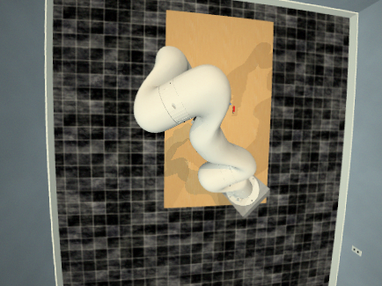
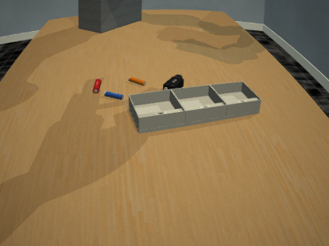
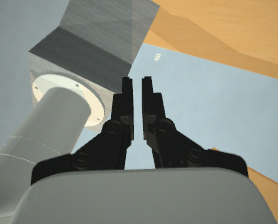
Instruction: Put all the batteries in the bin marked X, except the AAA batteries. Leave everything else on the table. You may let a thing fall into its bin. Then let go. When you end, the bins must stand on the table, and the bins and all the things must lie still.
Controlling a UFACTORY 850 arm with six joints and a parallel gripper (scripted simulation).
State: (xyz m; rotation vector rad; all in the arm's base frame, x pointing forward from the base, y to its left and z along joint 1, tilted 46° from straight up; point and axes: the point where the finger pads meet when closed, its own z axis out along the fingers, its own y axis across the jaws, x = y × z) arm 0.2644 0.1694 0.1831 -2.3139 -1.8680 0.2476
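1. Dark checkered floor tiles surround a long wooden bench with a pale grain; grey-blue walls close the room.
2. Seen from above, the white, smooth, rounded arm curls over the middle of the bench from its grey square base at one corner.
3. On the bench stands a grey row of bins, three open square compartments side by side with thin walls and pale floors. All three compartments hold nothing. No mark on them can be read from here.
4. Just behind the row, touching or nearly touching its back wall, lies a small black blocky object; what it is cannot be told.
5. Three small cylindrical batteries lie on the wood to the left of the bins, near each other but apart: a red battery, a blue battery closest to the bins, and an orange battery.
6. The black gripper is raised, pointing toward the wall and the arm's base; its jaws are drawn almost together, a thin slit between them, with nothing held.
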